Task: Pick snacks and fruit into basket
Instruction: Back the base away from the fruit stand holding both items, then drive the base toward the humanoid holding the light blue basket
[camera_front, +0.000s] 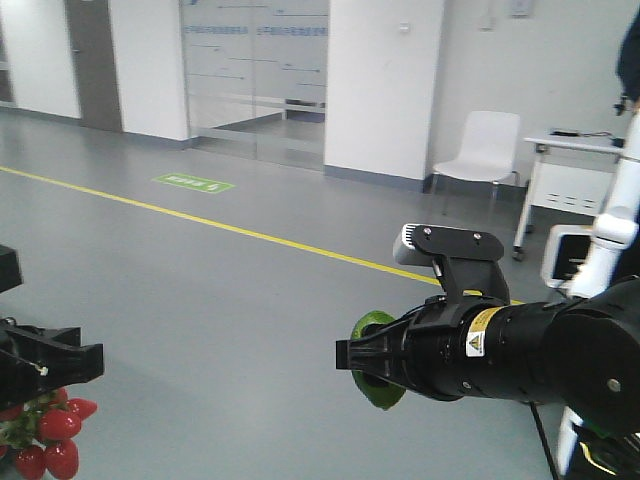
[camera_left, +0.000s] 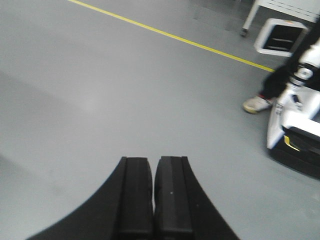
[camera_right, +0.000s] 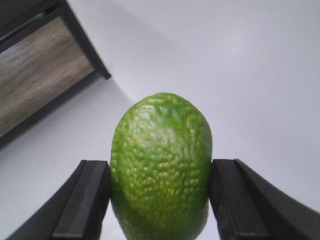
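Right tool: clamped on green avocado, held aloft over floor.
Left tool: pads together, empty.
Basket: not in view.
Advice: hold firm grip, carry level, release low inside basket.

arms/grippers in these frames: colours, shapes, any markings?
Both arms black. Right arm: thick cylindrical body with a yellow-and-white warning label and a grey-and-black camera module on top. Right gripper and left gripper: matte black, flat rectangular finger pads on curved outer supports. No cables visible.
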